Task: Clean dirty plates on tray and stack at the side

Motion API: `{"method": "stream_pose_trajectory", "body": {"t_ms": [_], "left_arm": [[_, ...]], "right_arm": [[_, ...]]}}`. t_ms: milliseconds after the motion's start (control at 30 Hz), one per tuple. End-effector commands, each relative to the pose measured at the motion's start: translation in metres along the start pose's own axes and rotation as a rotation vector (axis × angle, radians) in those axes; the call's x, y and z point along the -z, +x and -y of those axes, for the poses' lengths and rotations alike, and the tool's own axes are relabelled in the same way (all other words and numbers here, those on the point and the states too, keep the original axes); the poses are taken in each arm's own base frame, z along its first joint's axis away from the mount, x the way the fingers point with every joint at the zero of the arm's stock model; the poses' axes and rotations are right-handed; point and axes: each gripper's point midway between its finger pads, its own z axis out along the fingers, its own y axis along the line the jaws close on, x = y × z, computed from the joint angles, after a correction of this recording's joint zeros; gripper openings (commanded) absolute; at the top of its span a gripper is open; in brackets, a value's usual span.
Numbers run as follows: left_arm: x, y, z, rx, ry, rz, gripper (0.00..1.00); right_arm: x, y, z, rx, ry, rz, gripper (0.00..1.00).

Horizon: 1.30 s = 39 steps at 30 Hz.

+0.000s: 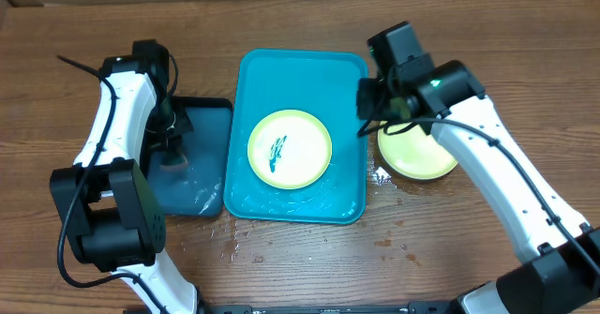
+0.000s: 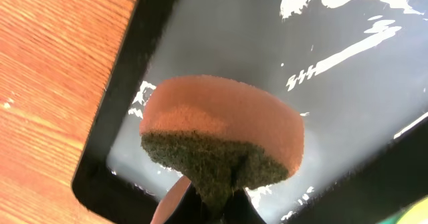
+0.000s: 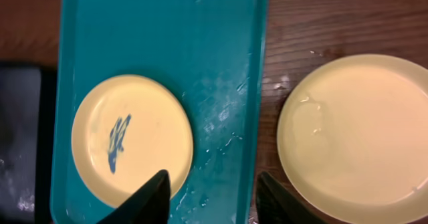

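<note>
Waiting on the tray (image 1: 300,80) is one scribbled plate (image 1: 290,148), one clean plate (image 1: 417,155) right of it; left gripper (image 2: 214,200) pinches a sponge (image 2: 221,134), right gripper (image 3: 212,184) gapes empty.

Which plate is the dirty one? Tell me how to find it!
Find the big bright cyan tray in the middle of the wooden table. One small yellow-rimmed plate lies on it. It has a blue-green scribble on its pale centre; the other plate, on the table beside the tray, has none.
</note>
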Motion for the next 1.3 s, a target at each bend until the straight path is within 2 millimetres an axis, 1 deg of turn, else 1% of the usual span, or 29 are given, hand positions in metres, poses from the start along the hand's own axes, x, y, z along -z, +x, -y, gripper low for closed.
{"method": "stream_pose_trajectory", "body": {"t_ms": [0, 100, 167, 233, 300, 333, 400, 500, 633, 667, 767, 833, 933, 1000, 1033, 1100, 1167, 1267], "left_arm": [[-0.010, -0.005, -0.001, -0.007, -0.021, 0.030, 0.04], [-0.034, 0.000, 0.004, -0.005, -0.002, 0.034, 0.04], [-0.052, 0.008, 0.008, -0.007, 0.017, 0.021, 0.04], [-0.067, 0.018, 0.012, -0.017, 0.042, 0.001, 0.04], [-0.080, 0.028, 0.016, -0.034, 0.070, -0.017, 0.04], [-0.084, 0.032, 0.018, -0.044, 0.084, -0.027, 0.04], [-0.087, 0.038, 0.020, -0.062, 0.099, -0.044, 0.04], [-0.081, 0.039, 0.018, -0.077, 0.092, -0.059, 0.04], [-0.051, 0.026, 0.019, -0.080, 0.092, -0.059, 0.04], [-0.034, 0.018, 0.019, -0.078, 0.097, -0.047, 0.04], [0.005, 0.001, 0.022, -0.074, 0.125, -0.005, 0.04], [0.037, -0.008, 0.029, -0.073, 0.181, 0.028, 0.04], [0.082, -0.015, 0.042, -0.089, 0.283, 0.075, 0.04], [0.112, -0.015, 0.055, -0.108, 0.361, 0.109, 0.04], [0.120, -0.015, 0.060, -0.118, 0.384, 0.121, 0.04], [0.135, -0.012, 0.073, -0.155, 0.417, 0.147, 0.04], [0.139, -0.005, 0.084, -0.194, 0.421, 0.150, 0.04], [0.136, 0.008, 0.104, -0.253, 0.421, 0.140, 0.04]], "right_arm": [[-0.023, 0.003, 0.015, -0.088, 0.010, -0.068, 0.52], [-0.034, 0.012, 0.005, 0.002, -0.067, -0.140, 0.54], [-0.042, 0.022, -0.004, 0.081, -0.128, -0.196, 0.56], [-0.050, 0.030, -0.007, 0.127, -0.152, -0.238, 0.57], [-0.058, 0.035, -0.005, 0.132, -0.145, -0.266, 0.57], [-0.061, 0.036, -0.004, 0.130, -0.141, -0.275, 0.57], [-0.068, 0.037, -0.004, 0.128, -0.137, -0.286, 0.57], [-0.078, 0.040, -0.004, 0.128, -0.133, -0.301, 0.57], [-0.095, 0.049, -0.003, 0.130, -0.119, -0.346, 0.57], [-0.102, 0.054, -0.005, 0.133, -0.119, -0.368, 0.57], [-0.114, 0.065, -0.015, 0.144, -0.146, -0.405, 0.56], [-0.120, 0.072, -0.024, 0.158, -0.166, -0.423, 0.56], [-0.132, 0.081, -0.036, 0.191, -0.170, -0.434, 0.45], [-0.140, 0.087, -0.043, 0.208, -0.172, -0.442, 0.40], [-0.144, 0.090, -0.044, 0.211, -0.166, -0.445, 0.39], [-0.154, 0.094, -0.038, 0.168, -0.096, -0.450, 0.36], [-0.162, 0.096, -0.028, 0.138, -0.032, -0.451, 0.35], [-0.169, 0.101, -0.024, 0.110, -0.008, -0.470, 0.33]]}}
